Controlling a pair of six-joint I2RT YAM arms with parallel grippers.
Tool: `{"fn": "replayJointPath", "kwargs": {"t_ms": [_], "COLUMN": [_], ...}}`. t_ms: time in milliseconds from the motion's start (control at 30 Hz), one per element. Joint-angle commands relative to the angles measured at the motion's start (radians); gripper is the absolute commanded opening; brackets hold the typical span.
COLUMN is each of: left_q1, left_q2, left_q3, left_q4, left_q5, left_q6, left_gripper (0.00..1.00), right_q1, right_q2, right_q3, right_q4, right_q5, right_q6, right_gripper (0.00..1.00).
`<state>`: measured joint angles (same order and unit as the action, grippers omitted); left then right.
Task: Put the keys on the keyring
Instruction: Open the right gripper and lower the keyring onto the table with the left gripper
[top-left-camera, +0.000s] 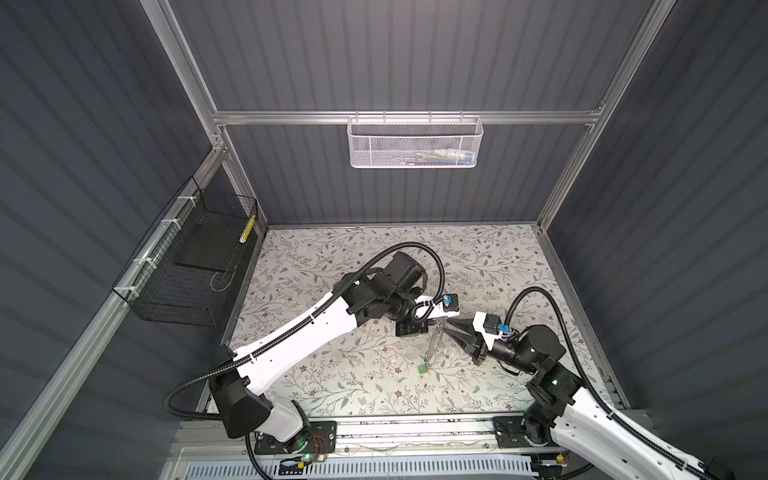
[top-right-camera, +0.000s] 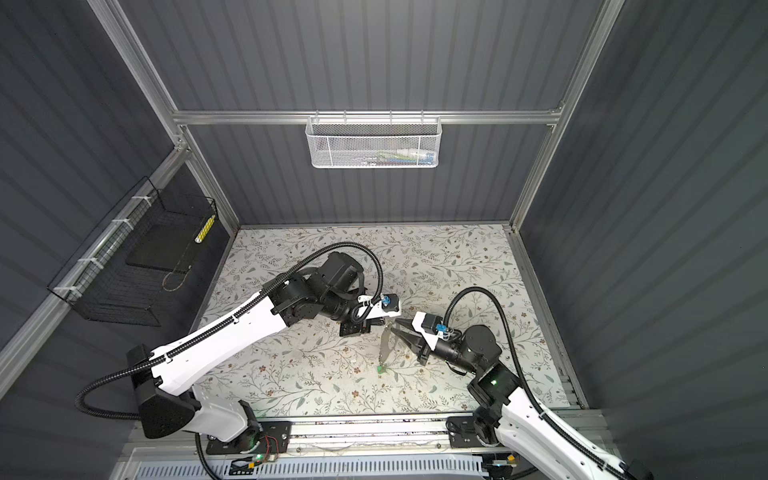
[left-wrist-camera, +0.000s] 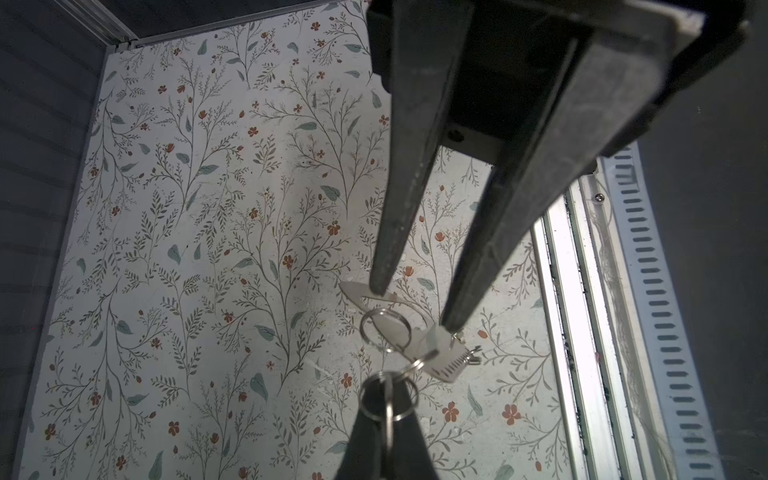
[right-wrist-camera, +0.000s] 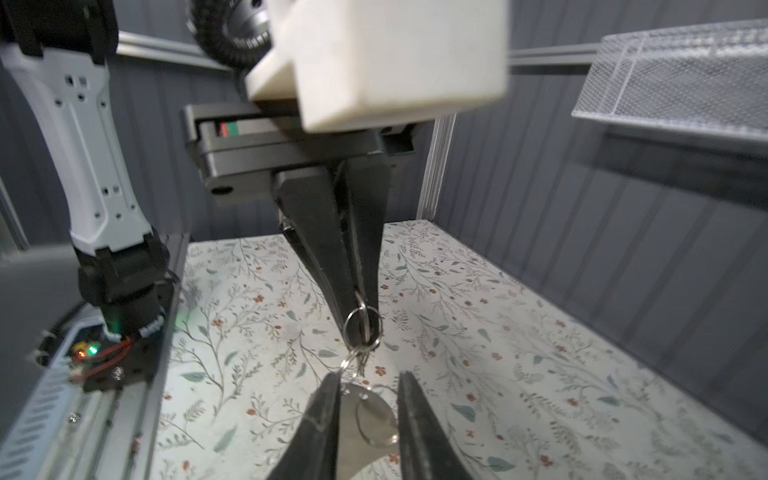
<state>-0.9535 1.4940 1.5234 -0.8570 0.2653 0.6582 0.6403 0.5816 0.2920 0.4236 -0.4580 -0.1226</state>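
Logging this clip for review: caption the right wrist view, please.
Left gripper pinches one metal ring; right gripper, open, straddles the keyring plate.

Silvery keyring (top-left-camera: 433, 345), edge-on and near-vertical, green-tagged key (top-left-camera: 422, 368) at its lower end.

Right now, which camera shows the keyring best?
Left wrist: the keyring sits close, plate and rings sharp. Right wrist shows its rings clearly but the plate blurred; both top views show only a thin edge-on sliver.

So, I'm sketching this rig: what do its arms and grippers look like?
The left arm and right arm have white shells, black joints and black ribbed cables. The left gripper and right gripper are black, with two tapered fingers each.
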Motion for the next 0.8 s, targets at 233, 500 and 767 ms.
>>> {"fn": "replayJointPath", "kwargs": {"t_ms": [233, 500, 767], "left_q1": [0.027, 0.060, 0.164], "left_q2": [0.062, 0.215, 0.149], "left_q3": [-0.043, 0.125, -0.246], "left_q4": [0.228, 0.207, 0.232], "left_q5": [0.041, 0.135, 0.014], "left_q6": [-0.111, -0.124, -0.099], "left_gripper": [0.00, 0.00, 0.00], "right_q1": [-0.015, -0.015, -0.015], "right_q2": [-0.176, -0.409, -0.287], "right_q3": [-0.044, -0.056, -0.044], "right_q4": [-0.063, -0.153, -0.170], "right_q5": [0.285, 0.364, 0.391], "right_q6": [-0.017, -0.074, -0.052], "right_gripper": [0.58, 0.55, 0.56]}}
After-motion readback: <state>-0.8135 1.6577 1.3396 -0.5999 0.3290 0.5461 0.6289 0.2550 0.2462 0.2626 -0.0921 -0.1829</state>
